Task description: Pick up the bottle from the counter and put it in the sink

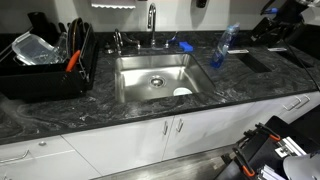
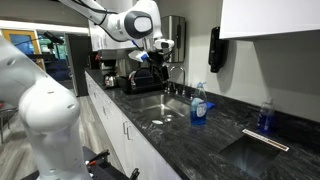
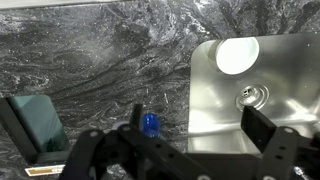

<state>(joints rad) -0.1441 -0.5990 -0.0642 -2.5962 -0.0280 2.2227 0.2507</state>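
Claw [image 3: 190, 130] open, jaws wide apart, hanging above surface [image 1: 60, 110]. Bottle [image 1: 222, 45] upright on surface beside sink [image 1: 135, 85]; its blue body shows near claw in wrist view.

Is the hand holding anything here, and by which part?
Nothing is held: the hand is open, clear of the bottle, which stands alone on the counter.

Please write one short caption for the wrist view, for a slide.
Open gripper above the blue bottle on the counter, sink alongside.
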